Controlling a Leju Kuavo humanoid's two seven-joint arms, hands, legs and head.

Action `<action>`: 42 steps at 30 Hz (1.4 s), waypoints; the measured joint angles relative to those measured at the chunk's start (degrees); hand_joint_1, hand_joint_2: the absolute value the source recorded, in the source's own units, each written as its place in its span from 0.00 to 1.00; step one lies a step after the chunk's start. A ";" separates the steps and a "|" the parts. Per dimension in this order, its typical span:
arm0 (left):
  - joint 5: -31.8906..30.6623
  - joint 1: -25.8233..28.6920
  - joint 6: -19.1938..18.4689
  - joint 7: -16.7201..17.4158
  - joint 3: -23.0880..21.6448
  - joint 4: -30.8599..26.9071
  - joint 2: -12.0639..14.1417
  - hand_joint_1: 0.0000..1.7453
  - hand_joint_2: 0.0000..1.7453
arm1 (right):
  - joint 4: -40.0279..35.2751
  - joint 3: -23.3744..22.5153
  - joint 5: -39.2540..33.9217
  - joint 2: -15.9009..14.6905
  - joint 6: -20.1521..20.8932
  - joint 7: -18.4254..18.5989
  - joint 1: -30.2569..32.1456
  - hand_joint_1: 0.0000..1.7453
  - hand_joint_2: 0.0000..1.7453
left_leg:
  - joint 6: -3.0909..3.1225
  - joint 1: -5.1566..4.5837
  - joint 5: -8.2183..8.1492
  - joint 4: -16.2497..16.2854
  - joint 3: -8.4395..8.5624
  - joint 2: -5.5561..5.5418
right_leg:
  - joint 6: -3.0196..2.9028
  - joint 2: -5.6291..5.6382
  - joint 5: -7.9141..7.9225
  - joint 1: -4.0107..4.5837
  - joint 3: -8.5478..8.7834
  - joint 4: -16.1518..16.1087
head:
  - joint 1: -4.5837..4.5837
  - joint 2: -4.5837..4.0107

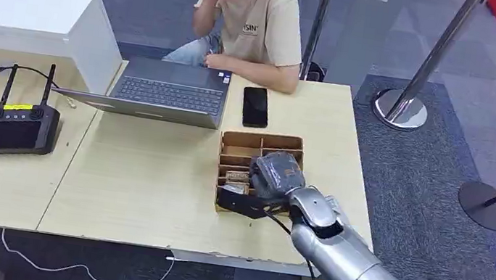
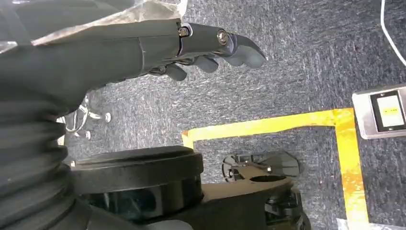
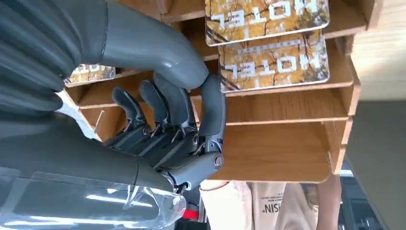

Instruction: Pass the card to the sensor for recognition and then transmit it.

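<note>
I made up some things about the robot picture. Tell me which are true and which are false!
1. The right hand is over the wooden card holder. True.
2. The black phone lies on the laptop. False: it lies on the table, beside the laptop.
3. The cards in the holder say HOTEL. True.
4. The left hand holds a card. False: it holds nothing, hanging over grey carpet.
5. A person sits behind the table. True.
</note>
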 joint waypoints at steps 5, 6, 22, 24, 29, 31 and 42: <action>0.02 -0.01 0.00 -0.04 0.00 0.00 0.00 0.00 1.00 | 0.02 0.00 -0.53 0.00 0.33 0.00 0.01 1.00 1.00 | 0.00 0.00 0.00 -0.01 -0.02 0.00 | 0.00 0.00 0.00 0.00 -0.03 0.00 | 0.00 0.00; 0.02 -0.01 0.00 -0.07 0.00 0.02 0.00 0.00 1.00 | 0.04 0.00 -0.59 0.00 0.48 -0.02 0.01 1.00 1.00 | 0.00 0.00 0.00 -0.01 -0.03 0.00 | 0.00 0.00 0.00 0.00 -0.04 0.00 | 0.00 0.00; 0.04 -0.01 0.17 -0.24 0.00 0.02 0.00 0.00 1.00 | 0.04 0.00 -1.16 -0.09 0.46 -0.44 -0.01 0.31 1.00 | 0.00 0.00 0.00 0.00 -0.03 0.01 | 0.00 0.00 0.00 0.00 -0.03 0.00 | 0.02 0.00; 0.02 0.00 0.17 -0.24 0.00 0.00 0.00 0.00 1.00 | -0.04 -0.02 -1.07 -0.09 0.11 -0.44 -0.13 0.23 1.00 | 0.00 0.00 0.00 0.00 -0.02 0.02 | 0.00 0.00 0.00 0.00 -0.02 0.00 | 0.00 0.00; -0.04 -0.01 0.17 -0.24 0.00 0.02 0.00 0.00 1.00 | -0.04 -0.04 -0.57 -0.09 0.04 -0.44 -0.44 0.08 1.00 | 0.00 0.00 0.00 0.00 0.03 0.03 | 0.00 0.01 0.00 0.00 0.02 0.00 | -0.02 0.00; -0.04 0.00 0.17 -0.28 0.00 0.02 0.00 0.00 1.00 | -0.07 -0.04 -0.44 -0.07 0.02 -0.33 -0.62 0.29 1.00 | 0.00 0.00 0.00 0.00 0.07 0.02 | 0.00 0.01 0.00 0.00 0.05 0.00 | -0.02 0.00; 0.02 -0.01 0.17 -0.07 0.00 0.02 0.00 0.00 1.00 | -0.04 0.00 -0.61 -0.04 0.42 0.00 -0.47 0.64 1.00 | 0.00 0.00 0.00 0.00 0.05 0.02 | 0.00 0.01 0.00 0.00 0.05 0.00 | 0.02 0.00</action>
